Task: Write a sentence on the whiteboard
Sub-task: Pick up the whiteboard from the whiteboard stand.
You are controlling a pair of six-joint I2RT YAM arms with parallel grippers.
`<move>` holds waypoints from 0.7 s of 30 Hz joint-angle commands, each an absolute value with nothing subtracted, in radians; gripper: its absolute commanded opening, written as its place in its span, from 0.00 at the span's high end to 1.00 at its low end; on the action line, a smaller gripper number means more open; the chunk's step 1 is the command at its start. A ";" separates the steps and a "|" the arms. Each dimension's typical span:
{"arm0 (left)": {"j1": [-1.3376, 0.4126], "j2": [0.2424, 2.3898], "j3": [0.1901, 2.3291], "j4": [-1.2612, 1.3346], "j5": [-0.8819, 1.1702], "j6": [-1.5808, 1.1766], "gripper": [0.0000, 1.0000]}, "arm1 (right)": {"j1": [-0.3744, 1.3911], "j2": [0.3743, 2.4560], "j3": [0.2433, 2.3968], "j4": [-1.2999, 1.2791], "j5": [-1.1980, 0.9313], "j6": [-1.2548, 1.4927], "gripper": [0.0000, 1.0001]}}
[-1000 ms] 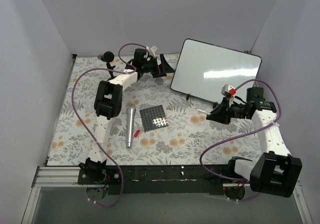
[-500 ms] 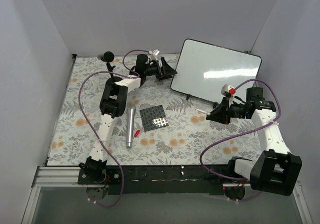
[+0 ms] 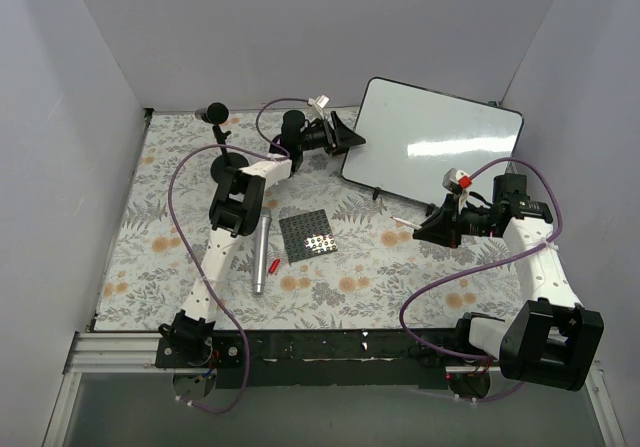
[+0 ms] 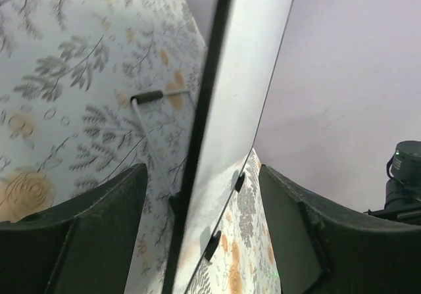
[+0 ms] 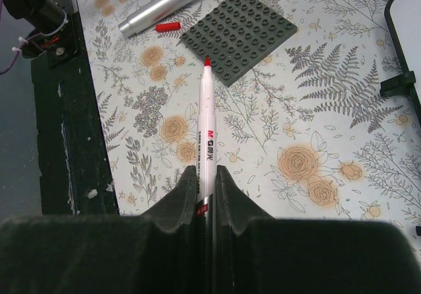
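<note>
The whiteboard (image 3: 430,152) leans upright at the back right, and its face is blank with glare; no sentence shows on it. My left gripper (image 3: 350,139) is open, with one finger on each side of the board's left edge. In the left wrist view the board (image 4: 243,90) runs between the open jaws of that gripper (image 4: 202,175) without visible contact. My right gripper (image 3: 425,229) hovers in front of the board and is shut on a white marker (image 5: 206,123). The marker's uncapped red tip points away from the gripper (image 5: 206,172) toward the dark plate.
A dark perforated square plate (image 3: 308,235), a silver cylinder (image 3: 260,254) and a red marker cap (image 3: 273,265) lie mid-table; all three also show in the right wrist view: plate (image 5: 238,34), cylinder (image 5: 171,4), cap (image 5: 168,26). A black ball-topped stand (image 3: 216,117) is at the back left. Grey walls enclose the table.
My left arm has reached to the right, bringing its open gripper around the whiteboard's left edge. The right arm and marker have not moved.
</note>
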State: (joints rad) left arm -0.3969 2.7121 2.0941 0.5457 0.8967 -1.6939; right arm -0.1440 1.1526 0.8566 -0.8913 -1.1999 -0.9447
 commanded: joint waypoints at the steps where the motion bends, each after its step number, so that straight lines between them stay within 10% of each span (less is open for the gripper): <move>1: -0.393 2.723 2.192 0.632 0.858 -1.738 0.35 | -0.152 1.132 0.881 -0.900 -1.215 -0.939 0.99; 21: -0.417 2.842 2.370 0.641 0.825 -1.798 0.50 | -0.160 1.124 0.882 -0.902 -1.215 -0.933 0.99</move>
